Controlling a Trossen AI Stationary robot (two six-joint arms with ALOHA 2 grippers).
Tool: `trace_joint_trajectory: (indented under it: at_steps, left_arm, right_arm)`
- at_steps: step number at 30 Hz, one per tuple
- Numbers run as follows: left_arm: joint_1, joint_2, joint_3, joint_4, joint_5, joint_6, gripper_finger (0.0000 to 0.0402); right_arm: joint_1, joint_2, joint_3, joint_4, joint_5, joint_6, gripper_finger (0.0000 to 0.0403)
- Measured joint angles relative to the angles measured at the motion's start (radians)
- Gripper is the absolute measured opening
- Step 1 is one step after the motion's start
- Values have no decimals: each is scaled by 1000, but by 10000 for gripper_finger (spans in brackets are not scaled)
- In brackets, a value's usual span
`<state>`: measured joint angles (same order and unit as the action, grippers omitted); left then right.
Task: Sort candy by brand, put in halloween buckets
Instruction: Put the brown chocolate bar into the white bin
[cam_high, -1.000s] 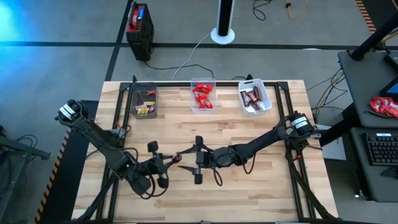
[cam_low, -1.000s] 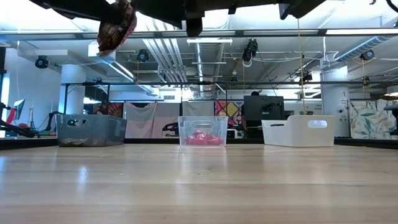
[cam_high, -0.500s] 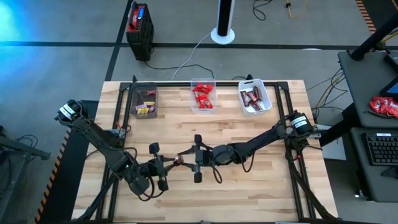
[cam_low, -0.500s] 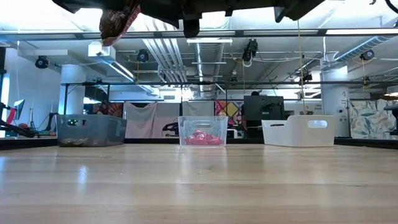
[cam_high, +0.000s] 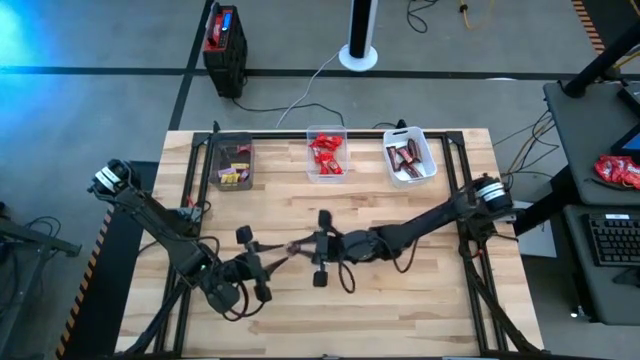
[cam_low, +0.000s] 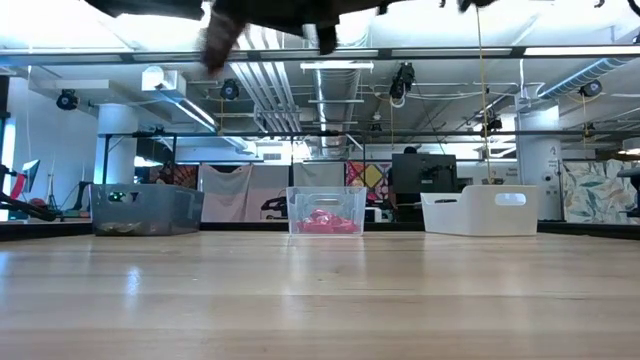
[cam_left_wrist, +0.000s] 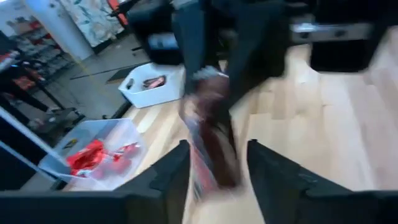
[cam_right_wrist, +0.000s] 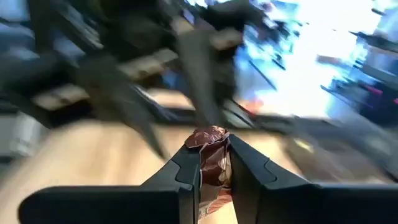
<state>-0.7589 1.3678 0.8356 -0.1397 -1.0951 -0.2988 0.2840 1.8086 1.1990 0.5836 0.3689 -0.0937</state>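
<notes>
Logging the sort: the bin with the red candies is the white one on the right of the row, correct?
Not right. In the high view the red candies lie in the clear middle bin; the white bin on the right of the row holds dark brown bars.

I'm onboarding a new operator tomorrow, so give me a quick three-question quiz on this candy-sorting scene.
1. Multiple choice: the red candies lie in which bin? A grey, B clear, C white.
2. True or false: the right tool grips a dark brown candy.
3. Fill in: the dark brown bars lie in the ___ bin.
Key: 1 B, the clear bin. 2 true. 3 white, the white bin.
</notes>
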Motion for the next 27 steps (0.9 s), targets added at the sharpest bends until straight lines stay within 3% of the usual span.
trace_joint_trajectory:
  at_steps: [3,6,8,10,13,16,25,27]
  left_arm:
    - [0,-11,0,-37,-32,1,169]
    - [0,-17,0,-57,-81,0,188]
    - [3,-17,0,-55,-111,0,193]
    - [8,-17,0,-56,-129,0,194]
    - [14,-15,0,-59,-128,-1,191]
    - [20,-15,0,-54,-127,-1,190]
    - [34,-15,0,-60,-119,70,190]
    - [34,-14,0,-48,-72,37,190]
  right_arm:
    - [-16,-94,23,-298,196,1,50]
    - [-51,-177,58,-658,541,76,51]
    - [-88,-226,63,-914,789,207,52]
    - [-144,-277,64,-1177,912,435,52]
    - [-261,-346,50,-1473,824,841,52]
    - [-380,-369,18,-1595,702,1056,53]
    - [-676,-349,-4,-1547,602,932,54]
    - [-743,-349,-4,-1519,516,875,54]
